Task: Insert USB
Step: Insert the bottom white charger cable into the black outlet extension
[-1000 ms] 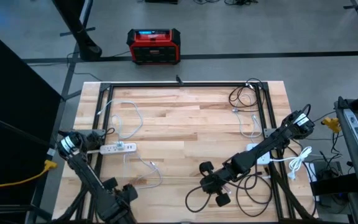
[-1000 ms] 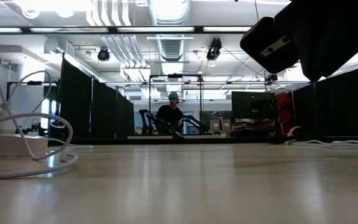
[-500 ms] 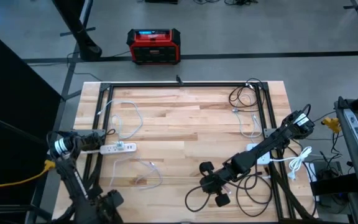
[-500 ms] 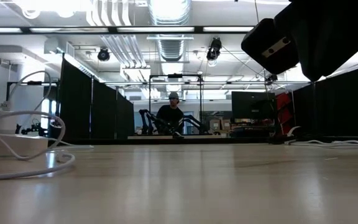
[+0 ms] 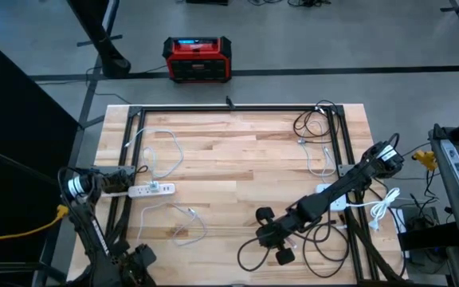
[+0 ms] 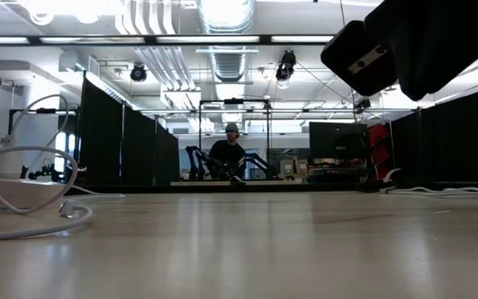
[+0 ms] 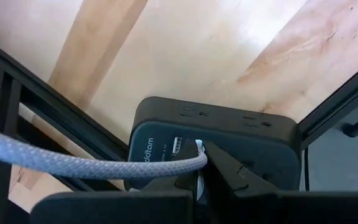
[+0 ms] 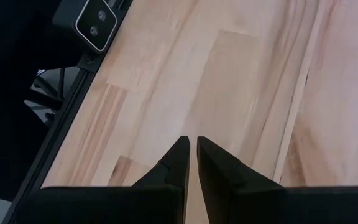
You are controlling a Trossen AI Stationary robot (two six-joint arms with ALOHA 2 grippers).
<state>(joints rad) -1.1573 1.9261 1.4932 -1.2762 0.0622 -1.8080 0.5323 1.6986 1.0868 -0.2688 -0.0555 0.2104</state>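
Note:
A dark charger block (image 7: 229, 134) lies against the black rail at the table's left edge, hidden under my left arm in the high view. One USB port (image 7: 175, 147) on its face is open. My left gripper (image 7: 199, 177), (image 5: 102, 182) points down over the block, shut on a white USB plug (image 7: 199, 149) with a grey braided cable (image 7: 55, 163). The plug's tip is at the block's face; whether it sits in a port is hidden. My right gripper (image 8: 191, 158), (image 5: 268, 231) hangs shut over bare wood near the front. My left gripper pinches the white USB plug (image 7: 198, 153) between its two fingertips, coming from above and pointing down at the block's face. The braided cable leaves the plug sideways, bent over at the fingers. The fingers hide most of the plug.
A white power strip (image 5: 151, 190) lies farther back than the block, with white cables (image 5: 166, 151) looping beyond it and one (image 5: 191, 212) nearer the front. Black frame rails (image 5: 130, 143) edge the table. More cables (image 5: 317, 123) lie at the far right. A person (image 6: 226, 149) stands far behind.
My left arm has swung toward the table's left edge, over the rail, and rolled its wrist a little, staying shut on the plug. The white cable loop seen in the low view has been drawn lower and toward the left.

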